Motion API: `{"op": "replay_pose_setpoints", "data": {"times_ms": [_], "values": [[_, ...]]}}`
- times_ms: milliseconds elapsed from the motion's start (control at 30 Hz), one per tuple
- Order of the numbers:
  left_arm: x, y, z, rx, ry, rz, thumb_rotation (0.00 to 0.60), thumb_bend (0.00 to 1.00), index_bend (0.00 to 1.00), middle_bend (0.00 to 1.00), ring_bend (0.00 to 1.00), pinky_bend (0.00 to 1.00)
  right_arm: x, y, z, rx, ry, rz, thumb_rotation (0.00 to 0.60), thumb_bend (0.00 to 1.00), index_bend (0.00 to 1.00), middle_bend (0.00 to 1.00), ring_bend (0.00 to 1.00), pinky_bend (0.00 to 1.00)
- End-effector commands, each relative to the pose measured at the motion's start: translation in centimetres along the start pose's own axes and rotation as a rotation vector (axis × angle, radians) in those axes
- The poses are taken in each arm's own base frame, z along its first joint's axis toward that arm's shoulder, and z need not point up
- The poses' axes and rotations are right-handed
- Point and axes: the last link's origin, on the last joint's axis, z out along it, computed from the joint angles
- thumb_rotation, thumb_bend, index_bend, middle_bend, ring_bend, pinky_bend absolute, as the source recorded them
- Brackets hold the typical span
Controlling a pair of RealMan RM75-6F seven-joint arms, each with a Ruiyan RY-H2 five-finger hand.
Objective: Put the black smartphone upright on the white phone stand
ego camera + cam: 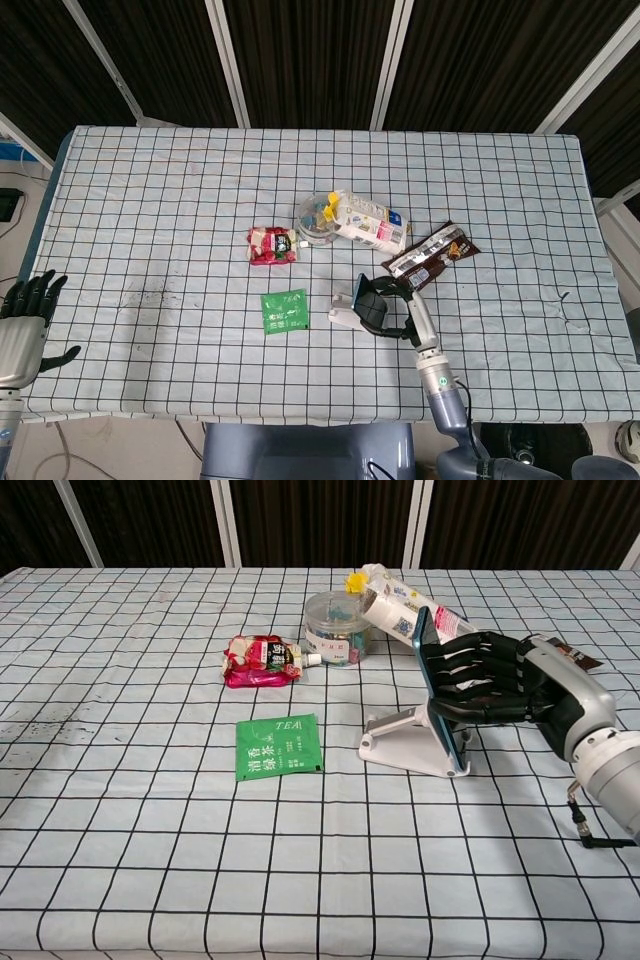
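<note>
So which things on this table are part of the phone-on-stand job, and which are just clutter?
Job:
black smartphone, held upright by the right hand
white phone stand, under the phone

Lying about:
green tea sachet
red snack packet
clear tub
white bottle
brown wrapper
left hand, idle at the table edge

Smartphone (438, 685) screen edge-on, unreadable; left robot hand (22, 325) cut by frame edge.

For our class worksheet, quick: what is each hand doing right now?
Left hand: open, holding nothing.
Right hand: holds the black smartphone on the white phone stand.
</note>
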Motion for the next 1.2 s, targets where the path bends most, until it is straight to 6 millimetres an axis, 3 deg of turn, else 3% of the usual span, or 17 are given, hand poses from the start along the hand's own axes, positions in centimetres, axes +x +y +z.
{"op": "replay_pose_setpoints", "data": {"times_ms": [33,300,433,833,967,1067,1200], "values": [[0.01,-0.01,0.0,0.0,0.0,-0.001,0.6,0.0,0.0,0.0,0.0,0.0,-0.09,-0.08,-0.05,0.0,-0.003,-0.002,0.6,0.3,0.55,0.48,0.3,0.31],[0.03,-0.06,-0.01,0.002,-0.001,-0.004,0.6,0.0,0.0,0.0,0.0,0.0,-0.08,0.03,-0.15,-0.008,0.003,-0.015,0.6,0.28,0.52,0.47,0.28,0.28],[0.04,-0.05,0.01,0.003,-0.002,-0.004,0.6,0.0,0.0,0.0,0.0,0.0,-0.26,0.1,-0.3,-0.01,0.0,-0.035,0.6,0.19,0.43,0.39,0.19,0.24],[0.04,-0.06,-0.02,0.002,-0.002,-0.004,0.6,0.0,0.0,0.0,0.0,0.0,-0.34,-0.02,-0.3,-0.002,0.022,-0.067,0.6,0.12,0.26,0.22,0.06,0.19],[0.06,-0.05,-0.02,0.001,-0.001,-0.004,0.6,0.0,0.0,0.0,0.0,0.0,-0.49,-0.07,-0.46,-0.003,0.023,-0.073,0.6,0.11,0.12,0.1,0.0,0.17],[0.07,-0.04,-0.03,0.001,0.0,-0.005,0.6,0.0,0.0,0.0,0.0,0.0,-0.54,-0.29,-0.56,0.002,0.037,-0.083,0.6,0.1,0.03,0.03,0.0,0.17],[0.08,-0.04,-0.04,-0.001,0.0,-0.007,0.6,0.0,0.0,0.0,0.0,0.0,-0.2,-0.63,-0.81,0.012,0.051,-0.114,0.6,0.08,0.0,0.0,0.0,0.15]]}}
